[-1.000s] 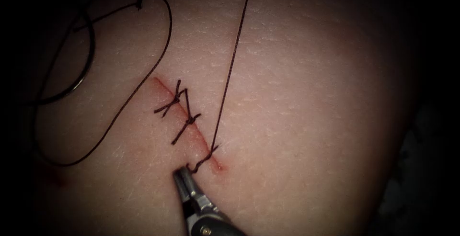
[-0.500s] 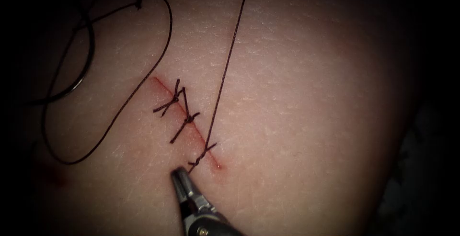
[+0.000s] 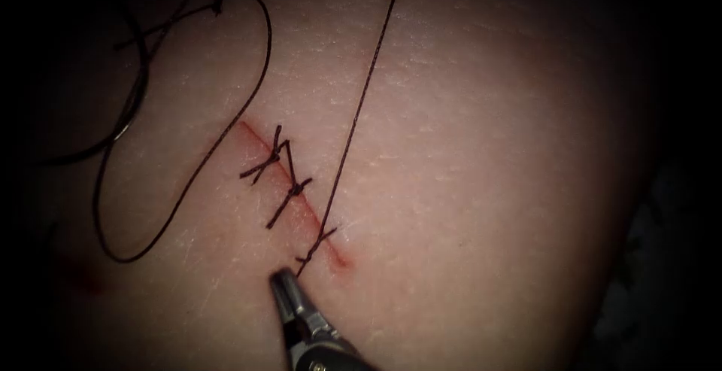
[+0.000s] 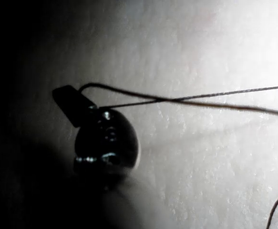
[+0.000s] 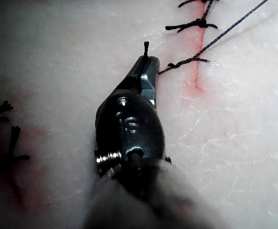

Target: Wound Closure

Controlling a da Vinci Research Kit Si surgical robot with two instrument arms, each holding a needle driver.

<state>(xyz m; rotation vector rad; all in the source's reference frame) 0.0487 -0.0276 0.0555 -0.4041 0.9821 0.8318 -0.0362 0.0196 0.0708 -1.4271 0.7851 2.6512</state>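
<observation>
The cut (image 3: 259, 145) runs slantwise across the tissue (image 3: 489, 190), with two tied stitches (image 3: 298, 187) over it. At its lower end lies a third stitch (image 3: 316, 247). My right tool (image 3: 282, 281) sits just left of that end, jaws shut on the short thread end (image 5: 146, 47) beside the cut (image 5: 196, 78). From the stitch a taut thread (image 3: 361, 104) climbs out of view. My left tool (image 4: 69, 102) is shut on thread (image 4: 200, 99). The curved needle (image 3: 124, 126) lies on the tissue far left of the cut, held by neither tool.
Slack thread (image 3: 188, 190) sweeps in a wide loop over the tissue left of the cut. A faint red fluid smear (image 3: 86, 281) marks the lower left. Older stitches (image 5: 5, 138) show beside the right tool's wrist.
The curl of thread at the third stitch has drawn flat onto the cut. The slack loop at left has shrunk toward the cut. The right tool has eased slightly down.
</observation>
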